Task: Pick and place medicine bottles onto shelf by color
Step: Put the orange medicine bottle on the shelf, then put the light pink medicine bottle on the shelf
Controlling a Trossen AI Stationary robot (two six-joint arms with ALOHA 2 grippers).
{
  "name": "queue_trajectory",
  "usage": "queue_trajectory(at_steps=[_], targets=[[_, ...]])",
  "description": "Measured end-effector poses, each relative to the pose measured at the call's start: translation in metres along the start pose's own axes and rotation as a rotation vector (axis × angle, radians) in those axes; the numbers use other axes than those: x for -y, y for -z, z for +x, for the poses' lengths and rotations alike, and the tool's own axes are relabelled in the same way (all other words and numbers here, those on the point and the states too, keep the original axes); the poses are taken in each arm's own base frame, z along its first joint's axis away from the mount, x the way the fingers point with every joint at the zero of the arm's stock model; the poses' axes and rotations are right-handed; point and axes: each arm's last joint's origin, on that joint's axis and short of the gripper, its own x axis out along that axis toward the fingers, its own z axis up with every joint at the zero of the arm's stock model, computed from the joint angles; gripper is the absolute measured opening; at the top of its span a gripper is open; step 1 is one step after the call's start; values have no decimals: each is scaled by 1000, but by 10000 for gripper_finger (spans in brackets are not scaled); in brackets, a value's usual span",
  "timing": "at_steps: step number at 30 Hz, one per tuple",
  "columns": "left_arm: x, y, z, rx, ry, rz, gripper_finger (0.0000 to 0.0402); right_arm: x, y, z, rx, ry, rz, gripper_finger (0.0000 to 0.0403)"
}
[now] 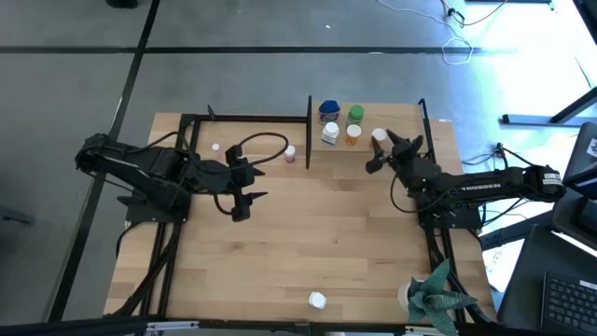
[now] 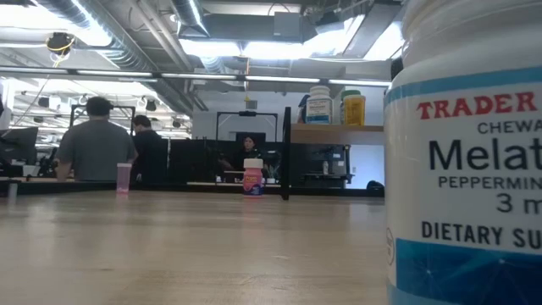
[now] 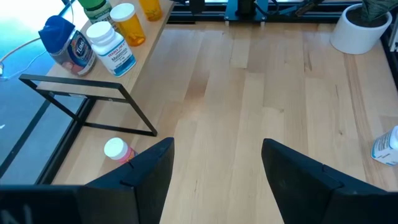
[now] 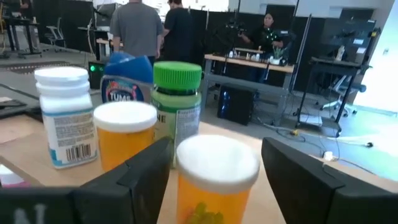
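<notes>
- The left gripper (image 1: pixel 241 203) hovers over the bare tabletop (image 1: pixel 308 243) left of centre, fingers spread wide and holding nothing; its wrist view shows only wood between the two dark fingers (image 3: pixel 140 177).
- A pink bottle with a white cap (image 1: pixel 289 152) stands on the table just beyond that gripper, beside the black upright (image 1: pixel 309 131) at the left end of the shelf (image 1: pixel 401 126).
- On the shelf stand a blue bottle (image 1: pixel 328 110), a white bottle (image 1: pixel 330 133), a green-capped bottle (image 1: pixel 355 115) and an orange bottle with a white cap (image 1: pixel 353 134), grouped close together.
- A second orange bottle with a white cap (image 4: pixel 214 186) stands at the right of that group, directly in front of the right gripper (image 1: pixel 376 154).
- The right gripper's fingers (image 4: pixel 140 180) are parted to either side of this bottle's cap, released rather than clamped; whether they touch it I cannot tell.
- A white bottle with a blue label (image 1: pixel 318 300) sits alone near the table's front edge, well apart from both grippers.
- A potted green plant (image 1: pixel 434 297) is at the front right corner.
</notes>
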Motion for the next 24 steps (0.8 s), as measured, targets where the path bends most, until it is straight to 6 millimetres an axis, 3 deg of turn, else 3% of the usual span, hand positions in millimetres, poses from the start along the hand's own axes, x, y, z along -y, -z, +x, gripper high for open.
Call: queue_trajectory(at_steps=[12, 15, 24], targets=[[0, 0, 0, 0, 0, 0, 236, 2, -12, -1, 80, 11, 25, 252], [0, 0, 0, 0, 0, 0, 236, 0, -15, -3, 103, -13, -39, 252], [0, 1, 0, -10, -2, 6, 236, -30, -72, -26, 227, -194, -253, 252]])
